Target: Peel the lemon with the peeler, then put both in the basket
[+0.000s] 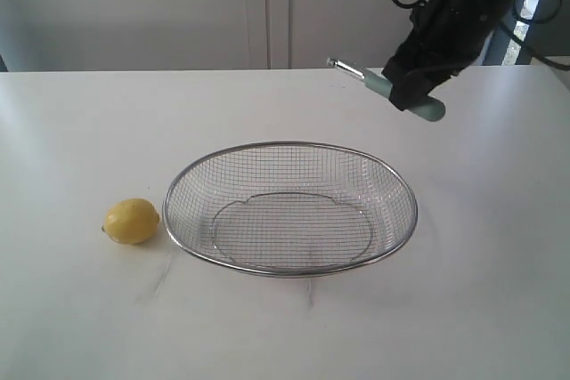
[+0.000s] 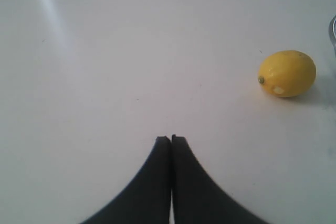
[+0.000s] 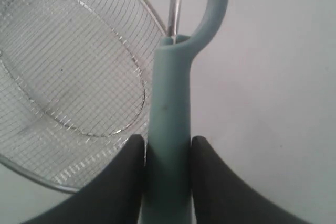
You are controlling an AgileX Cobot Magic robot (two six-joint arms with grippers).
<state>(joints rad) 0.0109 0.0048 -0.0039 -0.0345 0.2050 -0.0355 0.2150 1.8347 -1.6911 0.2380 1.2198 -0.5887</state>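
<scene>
A small yellow lemon [image 1: 132,221] lies on the white table just left of the wire-mesh basket [image 1: 289,146]. The lemon [image 2: 287,73] also shows in the left wrist view, off to one side of my left gripper [image 2: 171,138], which is shut with nothing in it. That gripper is out of the exterior view. My right gripper [image 1: 411,86] hangs in the air beyond the basket's far right rim, shut on the pale teal handle of the peeler [image 1: 378,81]. In the right wrist view the peeler [image 3: 170,108] sits between both fingers [image 3: 128,163], with the basket [image 3: 52,182] below.
The white table [image 1: 80,131] runs back to a pale wall with a vertical seam. A window edge and cables show at the far right behind the right arm.
</scene>
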